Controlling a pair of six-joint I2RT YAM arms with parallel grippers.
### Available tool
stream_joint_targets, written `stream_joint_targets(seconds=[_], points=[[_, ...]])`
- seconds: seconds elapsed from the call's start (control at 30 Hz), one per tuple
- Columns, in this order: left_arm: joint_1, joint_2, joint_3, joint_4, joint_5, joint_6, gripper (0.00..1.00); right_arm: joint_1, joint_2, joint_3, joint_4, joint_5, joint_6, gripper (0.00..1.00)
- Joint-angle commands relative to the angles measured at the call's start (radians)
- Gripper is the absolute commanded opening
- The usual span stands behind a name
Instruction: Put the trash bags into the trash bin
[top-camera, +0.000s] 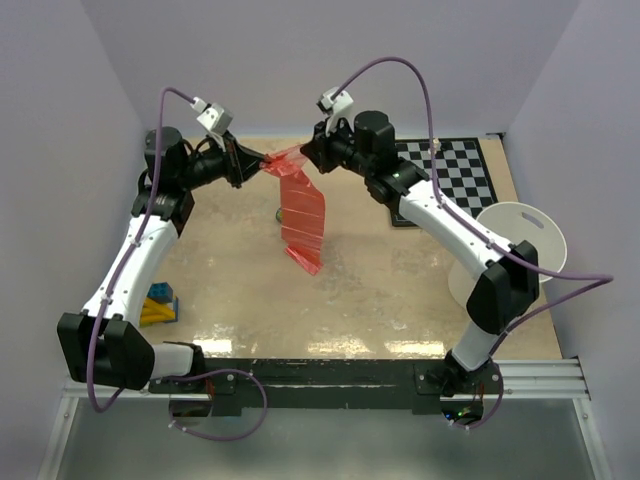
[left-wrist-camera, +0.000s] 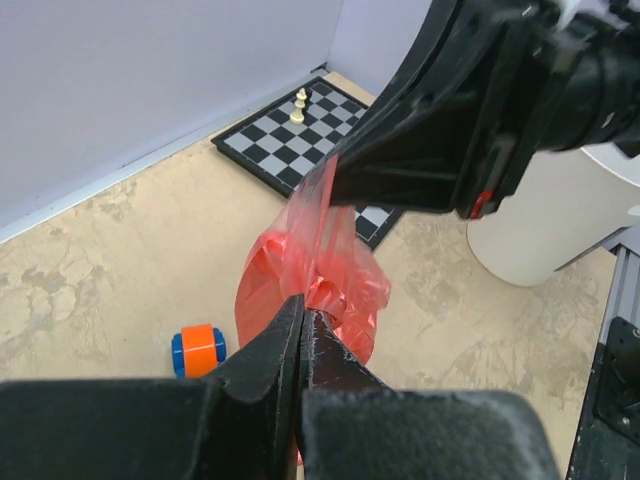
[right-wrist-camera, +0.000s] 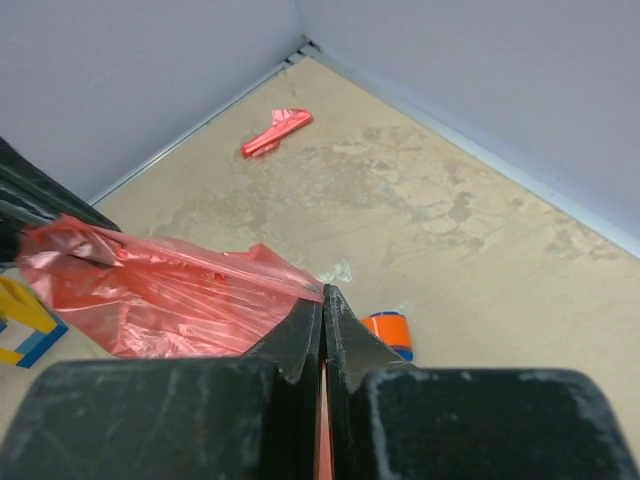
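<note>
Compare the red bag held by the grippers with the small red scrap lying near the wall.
The trash bag hangs pinched between the left gripper and right gripper; the red scrap lies loose on the tabletop. The trash bag is far larger than the red scrap. Both are red.

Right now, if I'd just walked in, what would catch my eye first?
A crinkly red plastic bag hanging over the middle of the table, stretched between the left gripper and the right gripper, both pinched shut on its top edge. Next, the white bucket standing at the table's right edge.
</note>
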Motion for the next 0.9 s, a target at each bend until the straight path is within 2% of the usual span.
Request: stream_joint_targets(seconds=[0.0, 0.13, 0.17, 0.23, 0.27, 0.33, 0.47, 0.6, 0.73, 0.87], points=[[0.001, -0.044, 0.005, -0.085, -0.029, 0.103, 0.01, -0.03, -0.091, -0.013, 0.025, 0.025, -0.094, 0.0], [0.001, -0.055, 0.002, -0.073, -0.057, 0.097, 0.35, -0.024, -0.118, -0.006, 0.011, 0.007, -0.14, 0.0], [0.001, -0.066, -0.007, -0.038, -0.049, 0.079, 0.44, -0.02, -0.12, -0.006, 0.005, 0.02, -0.14, 0.0], [0.001, -0.105, -0.048, 0.109, -0.044, 0.001, 0.71, -0.013, -0.126, -0.006, 0.004, 0.051, -0.134, 0.0], [-0.001, -0.122, -0.061, 0.171, -0.046, -0.039, 0.79, -0.012, -0.126, -0.006, 0.004, 0.059, -0.13, 0.0], [-0.015, -0.116, -0.05, 0.231, -0.044, -0.091, 0.82, -0.009, -0.125, -0.004, 0.007, 0.068, -0.122, 0.0], [-0.071, -0.055, 0.019, 0.227, -0.078, -0.09, 0.9, 0.002, -0.121, -0.003, 0.013, 0.088, -0.116, 0.0], [-0.13, 0.017, 0.108, 0.116, -0.188, -0.015, 0.92, 0.005, -0.118, 0.014, 0.018, 0.082, -0.081, 0.0], [-0.145, 0.077, 0.143, 0.116, -0.323, -0.036, 0.9, 0.013, -0.125, 0.023, 0.019, 0.056, -0.082, 0.0], [-0.159, 0.14, 0.189, 0.122, -0.33, -0.023, 0.89, 0.014, -0.141, 0.013, 0.025, 0.048, -0.064, 0.0]])
